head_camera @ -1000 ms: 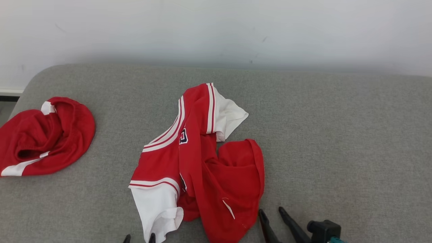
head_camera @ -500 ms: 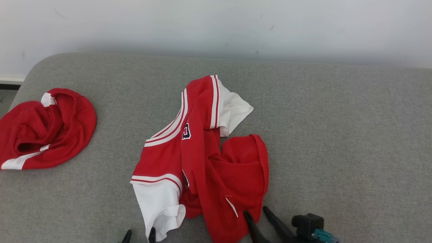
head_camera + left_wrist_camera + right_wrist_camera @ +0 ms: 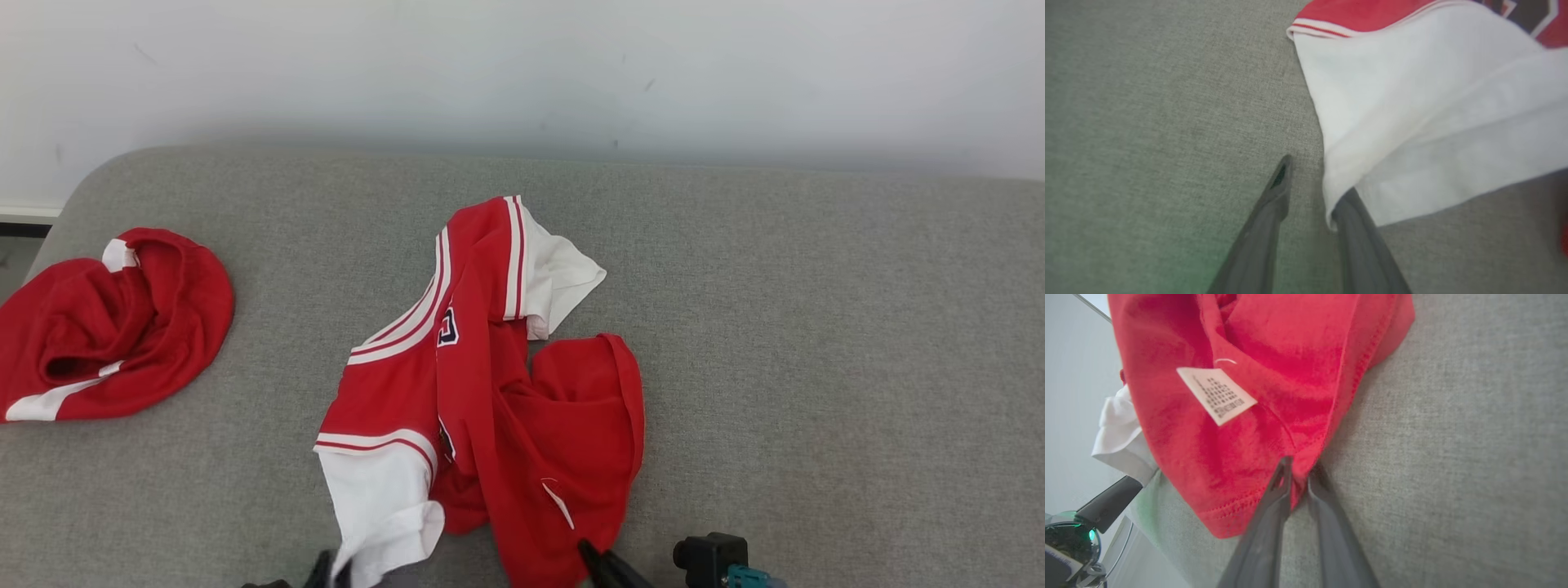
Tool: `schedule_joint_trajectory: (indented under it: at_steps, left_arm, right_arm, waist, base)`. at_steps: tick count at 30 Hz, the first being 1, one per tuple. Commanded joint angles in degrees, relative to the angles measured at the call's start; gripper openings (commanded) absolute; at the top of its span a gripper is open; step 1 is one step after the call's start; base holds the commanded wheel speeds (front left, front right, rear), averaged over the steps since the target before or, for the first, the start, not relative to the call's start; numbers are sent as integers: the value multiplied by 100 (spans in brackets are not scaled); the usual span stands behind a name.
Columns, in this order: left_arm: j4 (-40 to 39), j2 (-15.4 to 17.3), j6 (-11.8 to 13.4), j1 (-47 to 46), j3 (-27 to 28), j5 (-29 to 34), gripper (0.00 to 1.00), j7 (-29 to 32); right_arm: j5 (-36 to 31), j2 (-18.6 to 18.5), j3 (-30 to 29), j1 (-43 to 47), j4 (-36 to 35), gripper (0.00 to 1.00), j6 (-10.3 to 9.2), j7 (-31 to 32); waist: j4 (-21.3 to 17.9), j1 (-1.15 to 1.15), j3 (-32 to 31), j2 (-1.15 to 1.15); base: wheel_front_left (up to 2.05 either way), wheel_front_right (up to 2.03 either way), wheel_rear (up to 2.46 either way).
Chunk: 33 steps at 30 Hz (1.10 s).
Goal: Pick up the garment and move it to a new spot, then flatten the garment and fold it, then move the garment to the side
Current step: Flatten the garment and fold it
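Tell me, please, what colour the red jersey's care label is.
The small rectangular care label is white with dark print, clearest in the right wrist view.

L gripper (image 3: 1310, 183) ajar, R gripper (image 3: 1300, 467) tight.

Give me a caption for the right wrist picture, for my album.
The right gripper nips the hem of a red jersey, white label up, on a grey cushion.
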Motion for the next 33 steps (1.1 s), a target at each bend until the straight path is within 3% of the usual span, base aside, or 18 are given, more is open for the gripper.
schedule_joint_trajectory:
  at_steps: [1, 8, 13, 19, 27, 33]
  left_arm:
    - [102, -51, -63, -36, -31, 3, 0, 27]
    - [-12, 71, -88, 19, 122, 185, 0, -20]
    - [-1119, 448, 135, 357, 472, 453, 0, -28]
    - [-2337, 804, 374, 404, 524, 603, 0, 250]
    - [-3308, 1479, 85, -945, 585, 777, 0, 1134]
    - [-3173, 1924, -347, -2544, 793, 693, 0, 1695]
  right_arm:
    - [54, 1, 44, 104, 132, 0, 20, 57]
    - [386, -43, -237, 191, -240, 0, 21, -171]
    - [688, -448, -669, 503, -1163, 0, 21, -61]
    - [1000, -677, -1117, 810, -2182, 0, 21, 527]
    - [1019, -946, -1757, 130, -3018, 0, 21, 1266]
    - [1078, -1139, -2214, -1275, -2835, 0, 21, 1604]
  waist:
    - [-8, 0, -15, 0]
    - [-41, 0, -214, 0]
    - [-108, 0, -319, 0]
    - [-179, 0, -345, 0]
    - [-297, 0, -29, 0]
    - [-516, 0, 306, 0]
  base:
    - [0, 0, 0]
    - [0, 0, 0]
    - [0, 0, 0]
    - [0, 0, 0]
    - [0, 0, 0]
    - [0, 0, 0]
